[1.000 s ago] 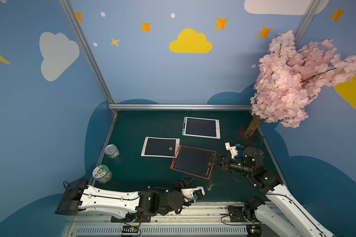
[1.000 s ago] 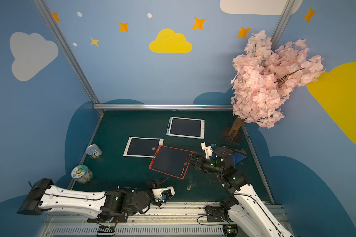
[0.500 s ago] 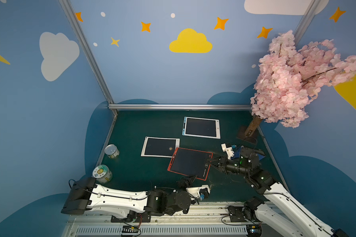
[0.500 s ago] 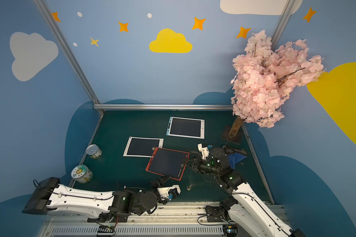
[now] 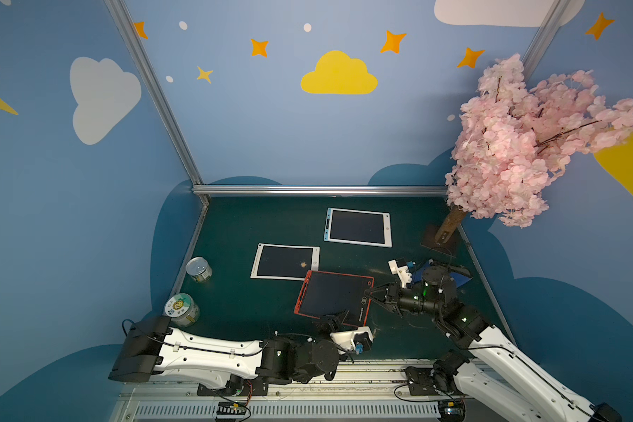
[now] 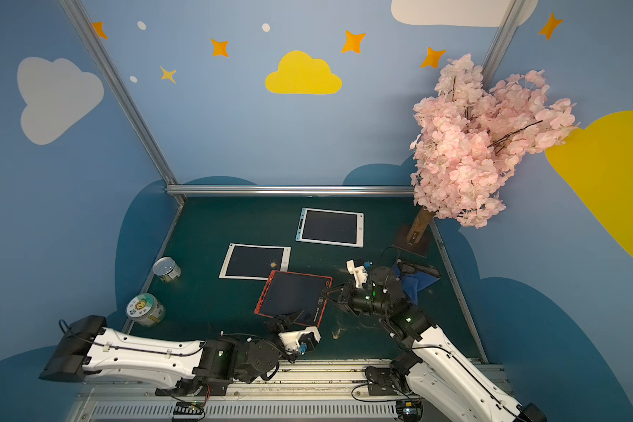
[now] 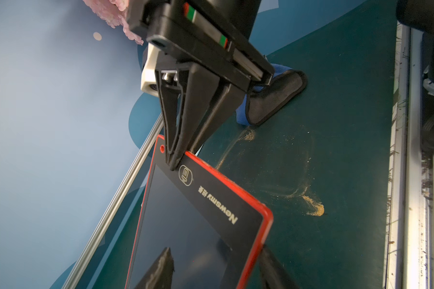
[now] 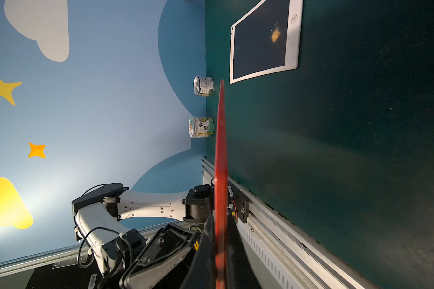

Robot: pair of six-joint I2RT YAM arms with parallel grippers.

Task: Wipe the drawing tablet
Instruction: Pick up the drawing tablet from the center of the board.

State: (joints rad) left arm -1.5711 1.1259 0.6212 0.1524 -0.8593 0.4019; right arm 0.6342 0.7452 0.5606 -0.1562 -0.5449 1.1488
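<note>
The red-framed drawing tablet (image 5: 331, 297) (image 6: 293, 297) hangs tilted above the green table (image 5: 256, 299), its dark screen (image 7: 186, 225) free of marks. My right gripper (image 5: 369, 292) (image 7: 177, 160) is shut on the middle of its right edge, and the right wrist view sees that red edge (image 8: 221, 150) end-on between the jaws (image 8: 221, 222). My left gripper (image 5: 338, 316) (image 7: 216, 250) is open astride the tablet's near corner. One of its fingers (image 7: 164, 267) lies over the screen and the other sits below the frame. A blue and grey cloth (image 5: 454, 277) (image 7: 273, 100) lies behind the right arm.
A white tablet (image 5: 285, 261) (image 8: 261, 42) with an orange powder spot lies just beyond. A blue-edged tablet (image 5: 357, 227) lies farther back. Two cans (image 5: 199, 269) (image 5: 181, 310) stand at the left edge. The pink tree's base (image 5: 441, 239) is back right. Orange powder (image 7: 313, 209) streaks the table.
The right gripper has carried the red tablet to the left. The left arm has come in under the tablet's near edge, and its jaws have narrowed a little.
</note>
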